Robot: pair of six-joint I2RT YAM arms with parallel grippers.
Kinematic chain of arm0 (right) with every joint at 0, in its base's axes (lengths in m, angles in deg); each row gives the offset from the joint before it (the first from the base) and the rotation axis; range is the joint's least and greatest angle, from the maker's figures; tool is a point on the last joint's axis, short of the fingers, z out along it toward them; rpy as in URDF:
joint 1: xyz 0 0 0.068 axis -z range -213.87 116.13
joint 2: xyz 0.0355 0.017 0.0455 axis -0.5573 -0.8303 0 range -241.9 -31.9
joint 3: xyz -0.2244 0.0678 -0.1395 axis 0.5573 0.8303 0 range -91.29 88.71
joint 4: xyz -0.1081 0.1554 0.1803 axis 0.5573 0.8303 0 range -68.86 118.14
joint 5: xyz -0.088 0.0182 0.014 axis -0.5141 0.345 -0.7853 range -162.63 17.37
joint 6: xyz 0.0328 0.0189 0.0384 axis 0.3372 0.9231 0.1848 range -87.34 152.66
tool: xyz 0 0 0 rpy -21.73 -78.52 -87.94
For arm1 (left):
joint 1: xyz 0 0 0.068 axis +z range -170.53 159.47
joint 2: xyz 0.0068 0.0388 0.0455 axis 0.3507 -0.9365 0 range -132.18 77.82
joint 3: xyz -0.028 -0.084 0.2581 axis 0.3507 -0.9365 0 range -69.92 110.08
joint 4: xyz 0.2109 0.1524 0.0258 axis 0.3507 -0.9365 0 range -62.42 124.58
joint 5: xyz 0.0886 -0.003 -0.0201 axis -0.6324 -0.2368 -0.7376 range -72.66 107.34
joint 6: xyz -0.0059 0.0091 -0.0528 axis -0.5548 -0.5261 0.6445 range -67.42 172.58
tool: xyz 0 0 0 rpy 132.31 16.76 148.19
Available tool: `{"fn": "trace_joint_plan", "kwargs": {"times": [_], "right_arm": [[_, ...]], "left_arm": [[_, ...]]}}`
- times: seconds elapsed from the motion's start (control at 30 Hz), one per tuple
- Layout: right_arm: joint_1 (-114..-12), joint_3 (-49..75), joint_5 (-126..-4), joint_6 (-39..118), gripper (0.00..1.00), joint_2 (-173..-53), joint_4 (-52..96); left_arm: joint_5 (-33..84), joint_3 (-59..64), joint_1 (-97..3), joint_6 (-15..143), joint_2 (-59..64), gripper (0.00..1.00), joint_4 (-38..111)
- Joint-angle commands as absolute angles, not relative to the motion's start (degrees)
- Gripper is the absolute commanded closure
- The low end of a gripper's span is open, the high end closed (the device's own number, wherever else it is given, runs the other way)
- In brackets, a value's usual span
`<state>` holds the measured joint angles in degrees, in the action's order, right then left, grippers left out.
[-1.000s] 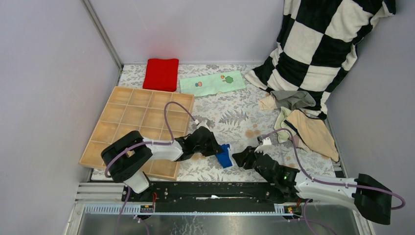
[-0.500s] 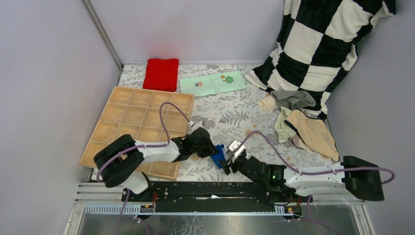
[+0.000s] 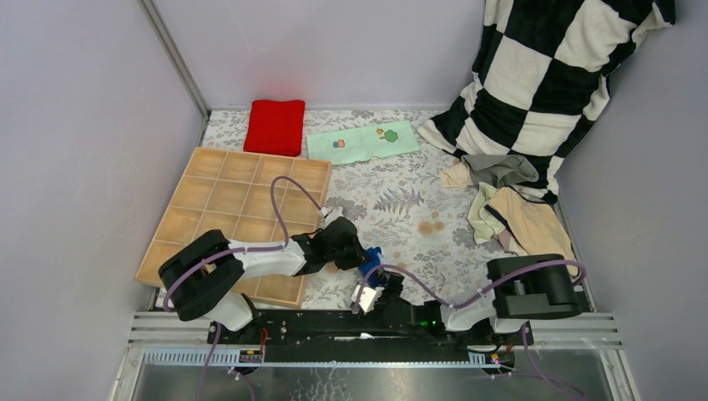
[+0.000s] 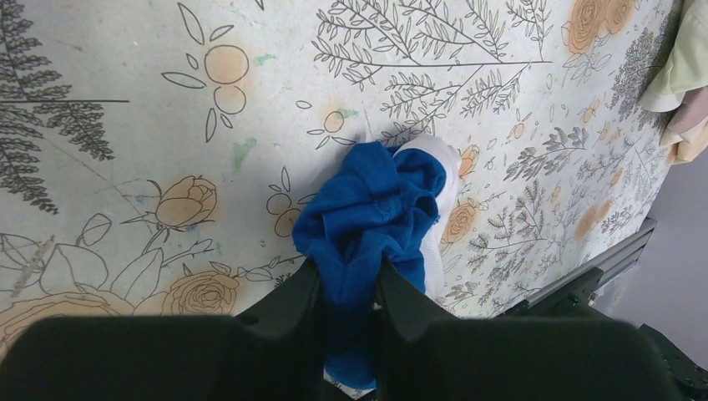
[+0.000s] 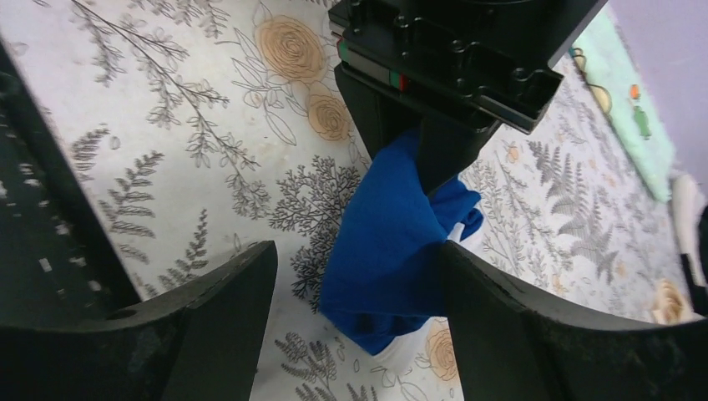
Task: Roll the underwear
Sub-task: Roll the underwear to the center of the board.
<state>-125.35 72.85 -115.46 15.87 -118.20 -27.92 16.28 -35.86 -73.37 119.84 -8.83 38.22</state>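
The blue underwear with white parts (image 3: 371, 264) is bunched near the table's front edge. My left gripper (image 3: 357, 257) is shut on it; in the left wrist view the blue cloth (image 4: 367, 225) is pinched between the fingers (image 4: 292, 301). My right gripper (image 3: 376, 288) is open just in front of it; in the right wrist view the blue cloth (image 5: 388, 242) hangs between the spread fingers (image 5: 225, 317), close to the right one. More underwear, tan (image 3: 534, 224), grey (image 3: 501, 169) and pale green (image 3: 482, 209), lies at the right.
A wooden compartment tray (image 3: 234, 213) lies at the left. A red folded cloth (image 3: 275, 125) and a mint printed cloth (image 3: 361, 140) lie at the back. A black-and-white checked blanket hangs in the back right corner. The metal rail (image 3: 367, 322) runs along the front.
My right arm has folded back and swung left, bringing its open gripper low in front of the blue underwear. My left gripper keeps its hold and has shifted slightly left.
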Motion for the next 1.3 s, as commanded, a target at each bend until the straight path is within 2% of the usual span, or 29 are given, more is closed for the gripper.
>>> {"fn": "trace_joint_plan", "kwargs": {"times": [0.0, 0.1, 0.2, 0.4, 0.47, 0.77, 0.87, 1.07, 1.27], "right_arm": [[-125.9, 69.7, -125.5, 7.2, 0.24, -124.4, -40.1], [-125.9, 68.3, -127.1, 5.3, 0.28, -127.3, -41.6], [-125.9, 67.8, -127.8, 5.0, 0.41, -128.9, -42.5], [-126.2, 69.1, -128.1, 8.6, 0.85, -128.5, -43.6], [-126.2, 69.8, -127.4, 11.6, 0.98, -127.7, -42.4], [-126.1, 76.3, -125.9, 31.7, 1.00, -122.5, -40.6], [-126.1, 79.0, -126.6, 40.0, 1.00, -121.0, -41.7], [-125.4, 84.3, -128.5, 55.3, 1.00, -117.8, -43.9], [-125.0, 88.6, -131.2, 70.1, 1.00, -113.8, -44.3]], "left_arm": [[16.5, -37.9, -73.6, 119.0, -9.1, 1.00, 28.4], [16.6, -37.8, -73.6, 119.0, -9.2, 1.00, 28.4], [16.8, -37.7, -73.6, 119.1, -9.4, 1.00, 28.5], [16.9, -38.0, -73.5, 119.6, -8.9, 1.00, 29.2], [16.8, -38.2, -73.5, 119.9, -8.2, 0.92, 29.8], [13.2, -37.4, -72.4, 120.6, -1.2, 0.42, 28.9], [12.2, -37.1, -71.1, 120.3, 1.1, 0.32, 27.9], [10.6, -36.4, -70.2, 118.4, 4.0, 0.27, 25.9], [14.5, -39.1, -70.3, 115.6, 5.2, 0.27, 32.0]]}}
